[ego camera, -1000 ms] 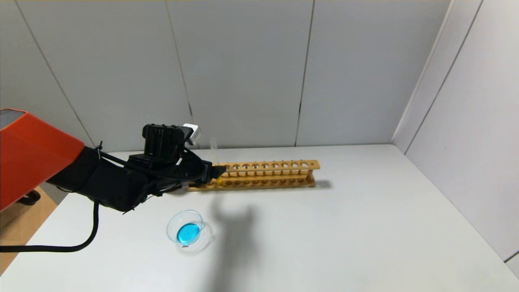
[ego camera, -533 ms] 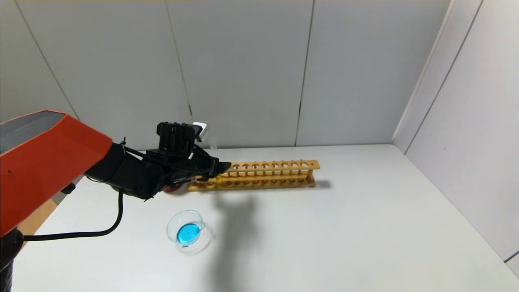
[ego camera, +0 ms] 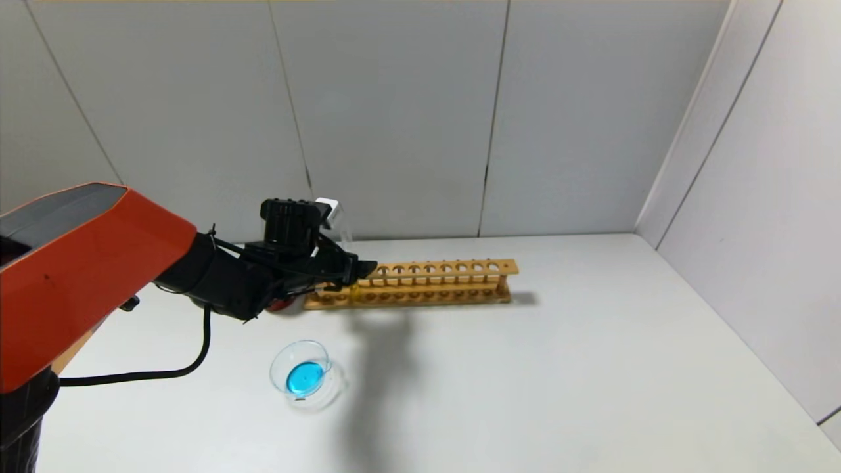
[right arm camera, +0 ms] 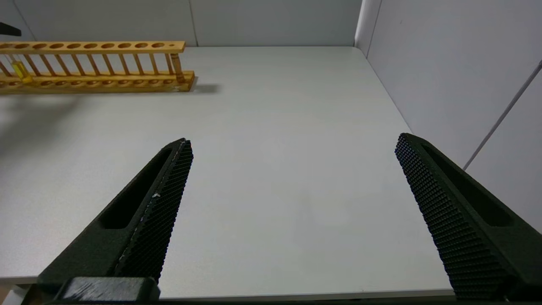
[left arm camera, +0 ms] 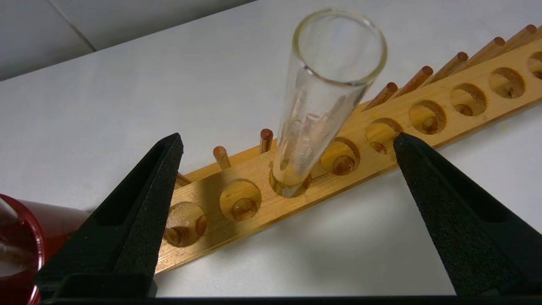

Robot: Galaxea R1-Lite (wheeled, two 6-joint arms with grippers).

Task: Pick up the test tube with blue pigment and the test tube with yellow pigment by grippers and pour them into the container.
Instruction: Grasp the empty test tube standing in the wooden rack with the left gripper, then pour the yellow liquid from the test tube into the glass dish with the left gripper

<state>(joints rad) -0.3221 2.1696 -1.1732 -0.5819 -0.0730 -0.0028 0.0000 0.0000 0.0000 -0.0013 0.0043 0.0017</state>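
The test tube with yellow pigment (left arm camera: 326, 97) stands upright in a hole near the left end of the wooden rack (left arm camera: 423, 123). Its yellow liquid shows in the right wrist view (right arm camera: 19, 70). My left gripper (left arm camera: 288, 139) is open, with one finger on each side of the tube and not touching it; in the head view it (ego camera: 363, 270) is at the rack's left end. The container (ego camera: 305, 376), a clear glass dish, holds blue liquid and sits nearer me than the rack. The test tube with blue pigment is out of view. My right gripper (right arm camera: 292, 142) is open and empty above the table's near right part.
A dark red cup (left arm camera: 17, 245) stands just left of the rack, mostly hidden behind my left arm in the head view (ego camera: 282, 305). The rack (ego camera: 433, 282) runs along the back of the table. Grey walls close off the back and the right side.
My left arm has moved forward and right, bringing the open fingers from beside the rack's left end to either side of the tube. The dish and rack have not moved.
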